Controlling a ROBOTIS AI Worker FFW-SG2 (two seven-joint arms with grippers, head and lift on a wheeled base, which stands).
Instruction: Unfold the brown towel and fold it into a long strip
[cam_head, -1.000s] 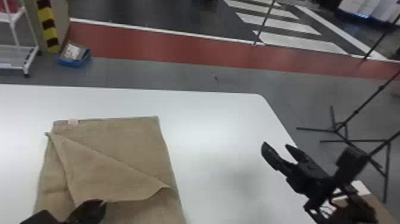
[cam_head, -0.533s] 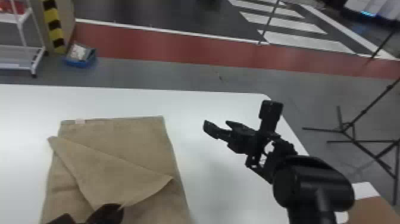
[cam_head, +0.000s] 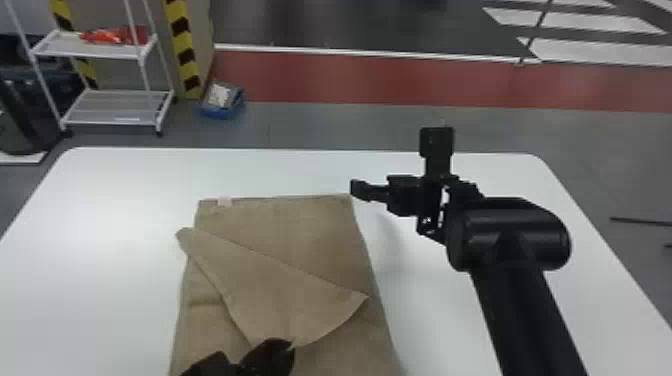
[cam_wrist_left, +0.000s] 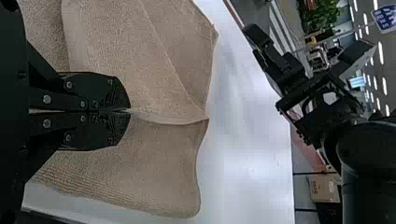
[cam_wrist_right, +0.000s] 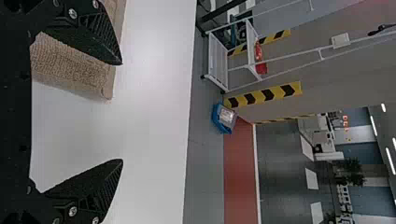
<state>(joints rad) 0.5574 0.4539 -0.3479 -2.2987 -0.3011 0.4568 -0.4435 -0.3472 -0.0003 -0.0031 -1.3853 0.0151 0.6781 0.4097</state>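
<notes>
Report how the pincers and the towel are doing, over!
Left pincer shut on brown towel. Right pincer open, near towel's far right corner. Flap slants across towel.

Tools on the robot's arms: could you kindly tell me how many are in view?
2: the left tool is shut on the turned-back flap of the brown towel; the right tool, fingers apart, is near the towel's far right corner.

Open table (cam_head: 100, 280) running past the towel (cam_head: 305, 230) at nine and twelve o'clock, right arm (cam_head: 525, 300) hanging over three o'clock, right gripper (cam_head: 358, 190) jutting in by the one o'clock corner, left gripper (cam_head: 289, 347) barring seven o'clock.
</notes>
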